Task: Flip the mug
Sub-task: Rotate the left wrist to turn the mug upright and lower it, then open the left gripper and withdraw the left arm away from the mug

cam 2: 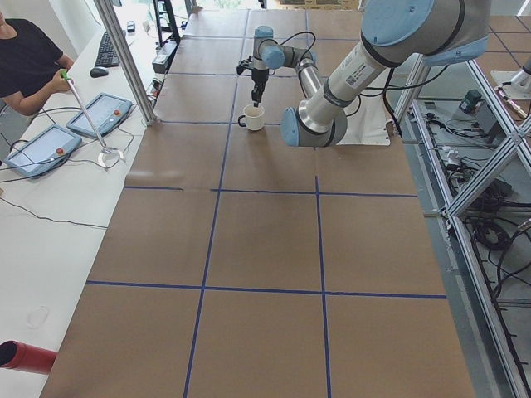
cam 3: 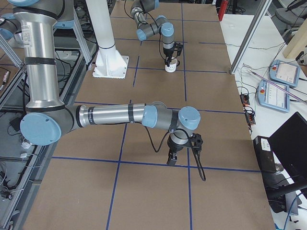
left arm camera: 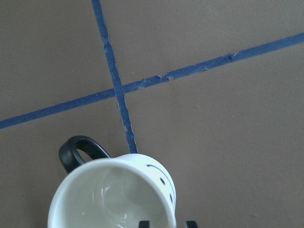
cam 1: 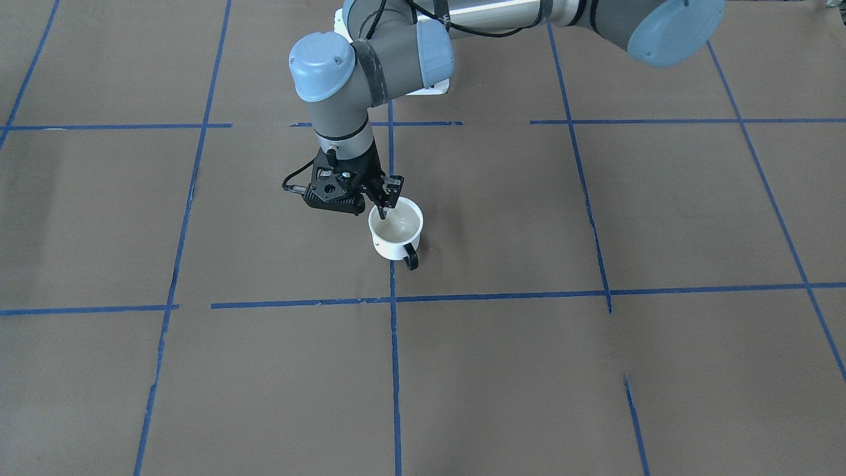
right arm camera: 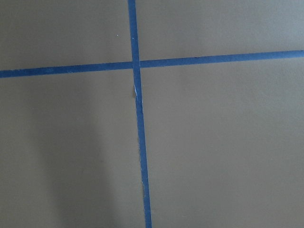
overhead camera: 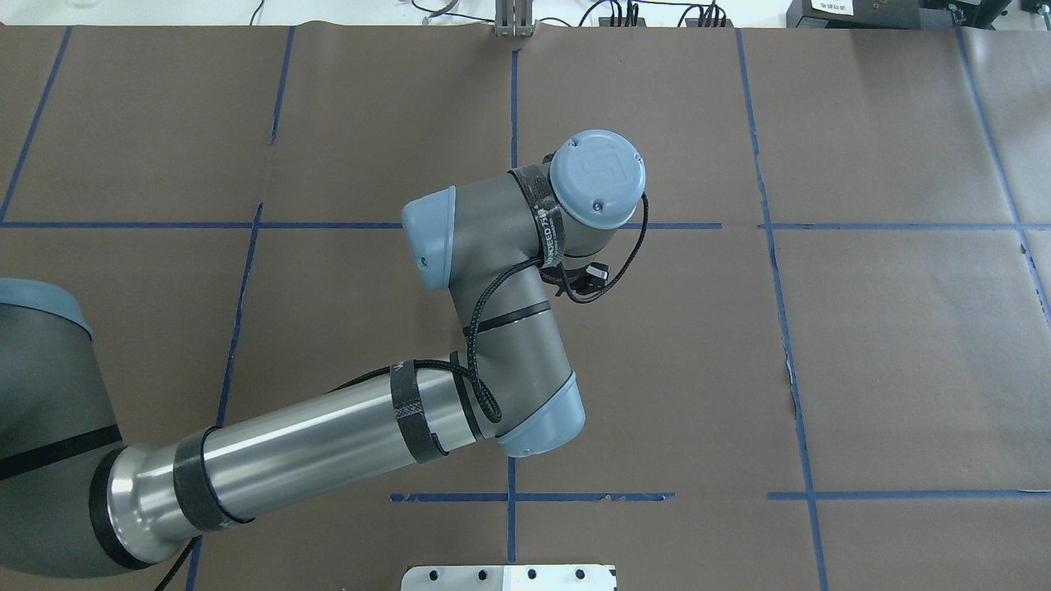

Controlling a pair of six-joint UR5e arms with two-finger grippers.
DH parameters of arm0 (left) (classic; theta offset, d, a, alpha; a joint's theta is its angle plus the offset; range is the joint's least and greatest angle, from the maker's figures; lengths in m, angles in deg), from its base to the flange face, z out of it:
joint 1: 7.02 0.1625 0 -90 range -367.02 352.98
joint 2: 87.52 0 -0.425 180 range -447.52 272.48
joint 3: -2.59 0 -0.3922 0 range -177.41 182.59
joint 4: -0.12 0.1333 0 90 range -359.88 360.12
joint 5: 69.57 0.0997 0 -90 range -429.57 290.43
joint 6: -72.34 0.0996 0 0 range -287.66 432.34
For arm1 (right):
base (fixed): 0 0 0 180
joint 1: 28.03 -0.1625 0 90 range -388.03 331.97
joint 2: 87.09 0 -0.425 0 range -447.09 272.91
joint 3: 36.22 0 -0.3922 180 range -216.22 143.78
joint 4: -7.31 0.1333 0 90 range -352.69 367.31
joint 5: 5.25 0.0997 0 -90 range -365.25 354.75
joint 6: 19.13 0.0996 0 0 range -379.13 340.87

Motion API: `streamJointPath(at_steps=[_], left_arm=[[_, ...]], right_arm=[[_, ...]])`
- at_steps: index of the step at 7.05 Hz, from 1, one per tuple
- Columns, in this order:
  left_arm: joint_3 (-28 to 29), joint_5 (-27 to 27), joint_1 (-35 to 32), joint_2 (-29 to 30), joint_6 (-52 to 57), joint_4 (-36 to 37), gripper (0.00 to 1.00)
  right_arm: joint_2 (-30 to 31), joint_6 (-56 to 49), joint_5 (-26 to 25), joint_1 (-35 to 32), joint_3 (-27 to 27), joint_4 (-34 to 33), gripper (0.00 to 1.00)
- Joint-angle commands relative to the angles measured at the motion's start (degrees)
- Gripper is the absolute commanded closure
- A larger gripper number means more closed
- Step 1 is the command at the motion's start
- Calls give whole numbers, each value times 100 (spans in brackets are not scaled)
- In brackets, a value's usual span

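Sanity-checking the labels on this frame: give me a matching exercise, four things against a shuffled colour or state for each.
Things:
1. mug
2. mug's handle
3. left gripper
4. tape lines

Colour or state:
A. blue, crossing in a grid
B. standing upright, mouth up
C. black loop
D. one fingertip inside the rim, one outside

Pairs: 1-B, 2-C, 3-D, 4-A

Brown surface (cam 1: 595, 396) gridded with blue tape lines (cam 1: 395, 370). Beside it is a white bench (cam 2: 50, 249) with a keyboard (cam 2: 107, 50), two pendants (cam 2: 101, 114) and a red cylinder (cam 2: 25, 355), and a person in black (cam 2: 26, 60) stands there.
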Motion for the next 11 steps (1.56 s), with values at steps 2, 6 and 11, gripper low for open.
streamJointPath(at_steps=[2, 6, 11], left_arm=[[-411, 17, -31, -43, 25, 46, 0], [-1915, -79, -794, -921, 1025, 117, 0], [-2206, -1035, -2383, -2026, 3000, -460, 0]], right_arm=[[0, 0, 0, 0, 0, 0, 0], [0, 0, 0, 0, 0, 0, 0], [0, 0, 0, 0, 0, 0, 0]])
